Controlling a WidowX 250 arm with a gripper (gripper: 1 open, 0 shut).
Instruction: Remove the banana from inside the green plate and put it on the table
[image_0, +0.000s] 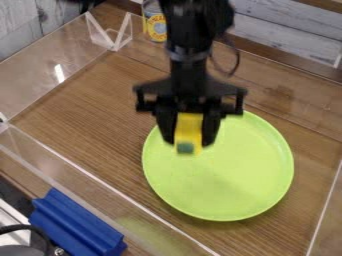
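My gripper (191, 127) hangs above the left half of the green plate (247, 170), shut on the banana (189, 135). The banana is small and yellow with a dark tip pointing down, and it is lifted clear of the plate's surface. The black fingers (167, 122) flank it on both sides and hide its upper part. The arm rises straight up from the gripper toward the top of the view. The brown wood-grain table (94, 110) spreads to the left and behind the plate.
A blue block (74, 228) lies at the front left corner. Clear acrylic walls (40, 170) line the table's edges, with one along the front left. A small clear stand (114, 30) sits at the back left.
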